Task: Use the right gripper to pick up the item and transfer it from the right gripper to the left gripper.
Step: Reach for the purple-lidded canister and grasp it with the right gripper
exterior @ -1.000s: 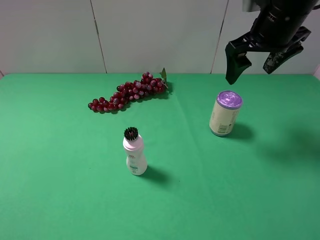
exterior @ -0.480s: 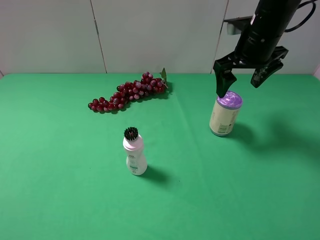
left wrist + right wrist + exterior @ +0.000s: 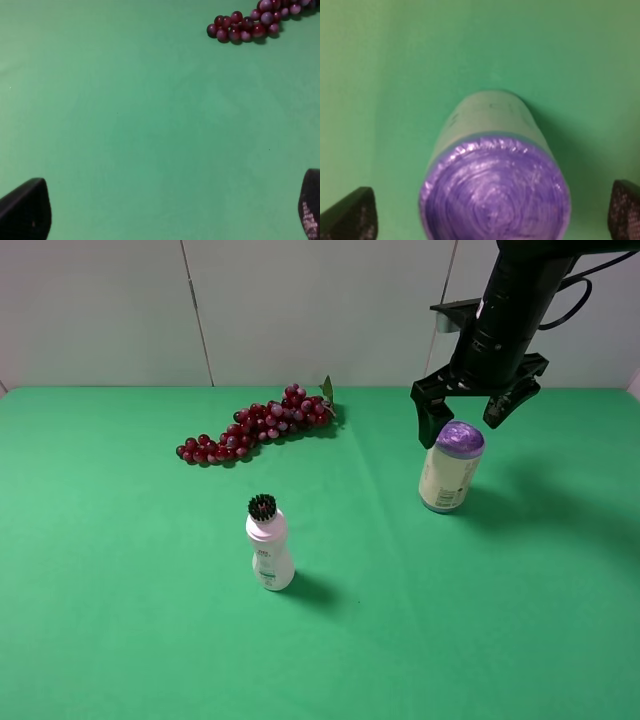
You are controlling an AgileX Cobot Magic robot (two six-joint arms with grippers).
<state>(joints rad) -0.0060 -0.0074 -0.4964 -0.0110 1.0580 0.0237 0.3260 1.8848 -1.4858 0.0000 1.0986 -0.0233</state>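
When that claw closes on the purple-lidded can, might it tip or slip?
The canister stands upright, taller than wide, so an off-centre nudge could tip it, and it might roll. Its smooth round wall looks stiff but perhaps slippery for the open right gripper.

You have a robot lab test bench before you: a bright-green cloth tabletop [image 3: 120,640] backed by a plain white panelled wall [image 3: 300,310]. Unrelated props sit on it: a bunch of dark red grapes [image 3: 255,426], a small white bottle with a black bristle top [image 3: 269,552], a cream-beige cylindrical canister with a purple lid [image 3: 449,470]. A black robot arm [image 3: 508,312] hangs over the canister.
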